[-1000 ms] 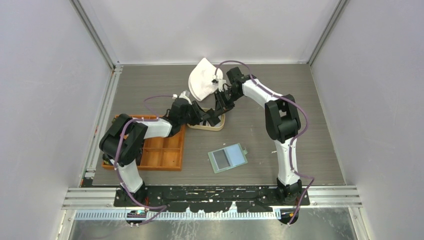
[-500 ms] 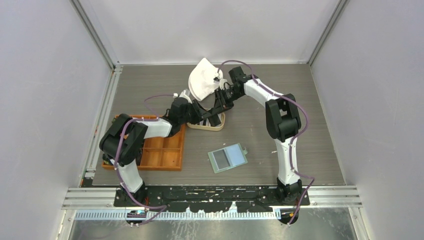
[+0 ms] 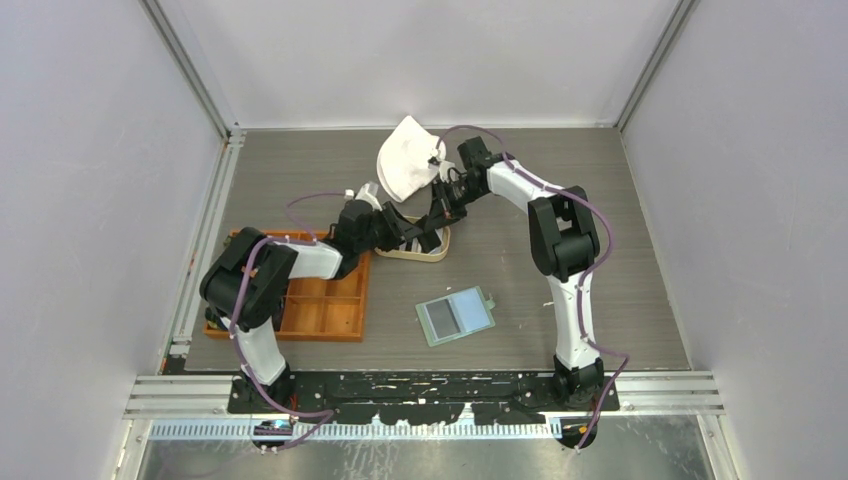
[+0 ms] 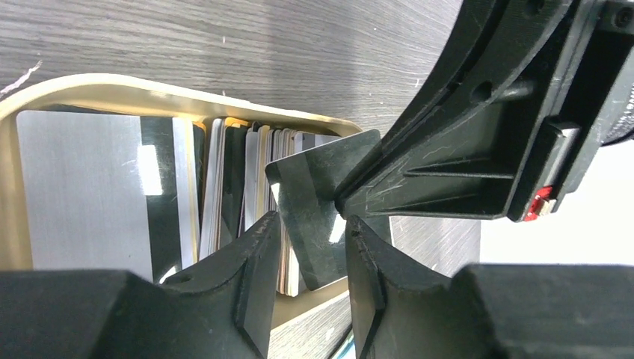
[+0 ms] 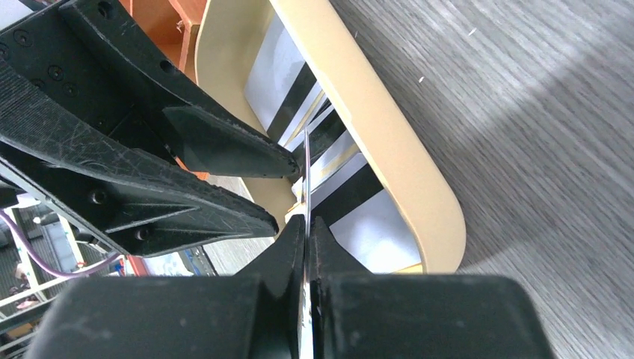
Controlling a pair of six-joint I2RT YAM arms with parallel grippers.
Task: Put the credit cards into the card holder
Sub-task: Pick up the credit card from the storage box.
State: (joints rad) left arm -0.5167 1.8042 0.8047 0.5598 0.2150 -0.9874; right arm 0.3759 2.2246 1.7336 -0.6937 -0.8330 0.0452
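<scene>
The robot is at the picking-up step. The right gripper (image 5: 306, 224) is shut tight on one dark card (image 4: 314, 202), pinching its thin edge. The card stands up over the wooden tray (image 5: 389, 134), where the other credit cards (image 4: 224, 179) lean in a row.

The left gripper (image 4: 308, 224) is right there too. Its fingers (image 4: 258, 247) are spread apart, both on the same side of the dark card. Whether they touch the card is hard to tell.

The card holder (image 3: 456, 315) lies open and flat on the worktop (image 3: 600, 200), nearer the robot and well apart from the tray. No card can be seen going into it yet, so the job looks like it is near its start.

Next, the right gripper likely needs to lift the card clear of the tray and the left fingers. Then it must carry the card over to the holder and slide it, edge first, into a pocket. The left gripper may need to hold the holder down so it does not slip.
</scene>
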